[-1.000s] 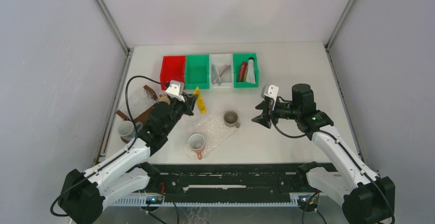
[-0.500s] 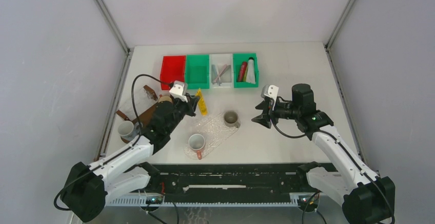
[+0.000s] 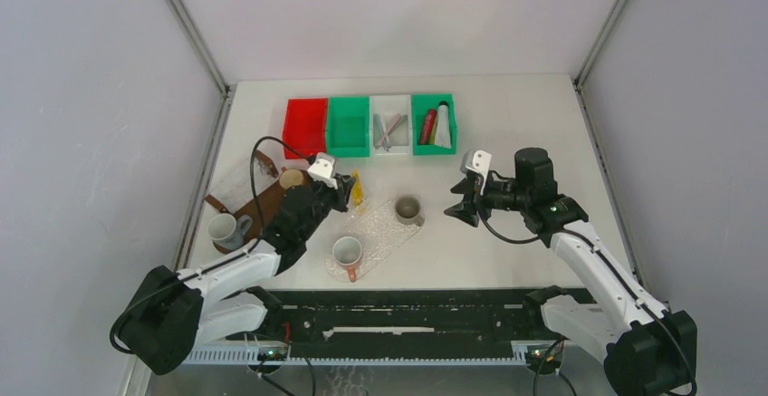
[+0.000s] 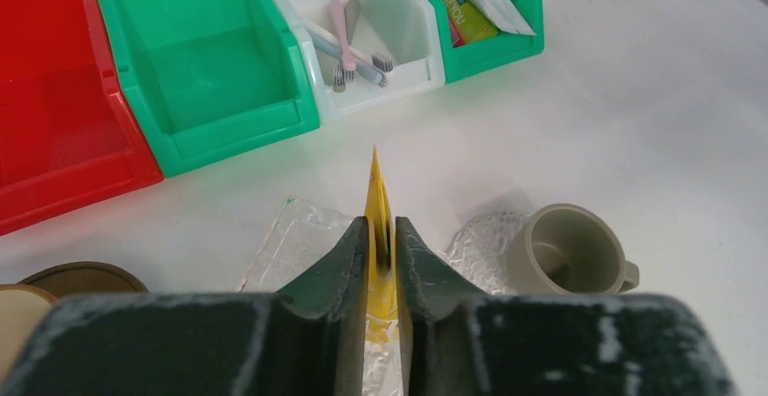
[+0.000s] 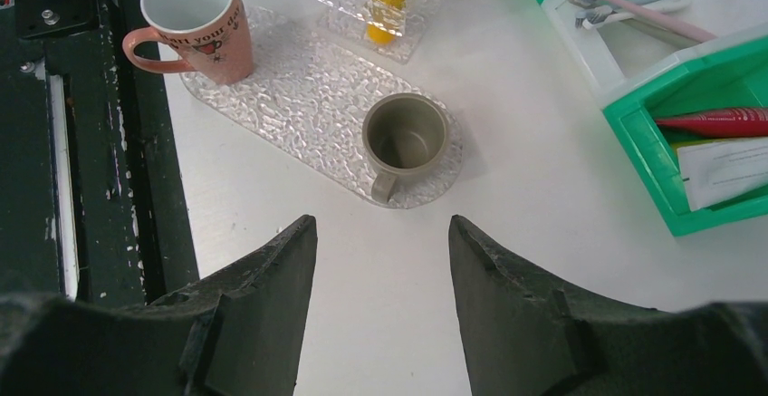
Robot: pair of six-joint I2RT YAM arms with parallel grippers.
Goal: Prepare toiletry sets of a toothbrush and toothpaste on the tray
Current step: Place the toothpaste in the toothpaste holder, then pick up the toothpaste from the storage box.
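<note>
My left gripper is shut on a yellow toothpaste tube, seen edge-on between the fingers. The tube's lower end hangs over a clear rectangular tray, beside the clear oval tray. Pink and pale toothbrushes lie in the white bin. Red and white tubes lie in the right green bin. To the right of the oval tray my right gripper hovers open and empty above the bare table.
An olive mug and a pink mug stand on the oval tray. At the back are a red bin and an empty green bin. A brown tray at left carries a grey mug and a tan cup.
My left arm has lowered the yellow tube towards the clear trays. The right arm has not moved.
</note>
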